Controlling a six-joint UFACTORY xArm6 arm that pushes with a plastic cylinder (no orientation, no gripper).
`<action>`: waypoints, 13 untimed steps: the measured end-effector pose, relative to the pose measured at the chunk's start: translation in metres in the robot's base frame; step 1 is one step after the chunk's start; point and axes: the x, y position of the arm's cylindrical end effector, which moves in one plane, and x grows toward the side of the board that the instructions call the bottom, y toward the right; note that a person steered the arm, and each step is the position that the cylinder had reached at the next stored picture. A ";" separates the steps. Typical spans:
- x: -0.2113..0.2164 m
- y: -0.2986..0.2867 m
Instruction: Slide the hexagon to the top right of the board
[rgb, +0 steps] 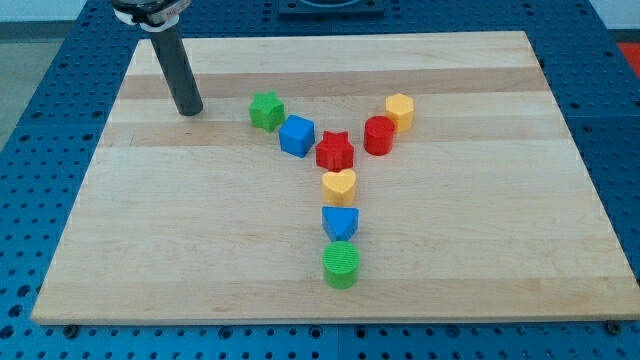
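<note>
No hand on this arm, only a rod. My tip (189, 110) rests on the bench (480, 260), well apart at 9 o'clock from the yellow hexagon (400, 110). Hexagon touches red cylinder (379, 135), right of centre.

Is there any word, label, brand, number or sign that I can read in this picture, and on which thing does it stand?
None: no readable text shows in this view.
The board is bare wood.
The blocks, such as the yellow hexagon and the red star, carry no marks.
The rod above my tip is plain dark, with no label.
The blue surface around the board shows only rows of holes.
</note>
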 end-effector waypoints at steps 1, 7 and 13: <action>0.000 0.000; -0.056 0.213; 0.041 0.244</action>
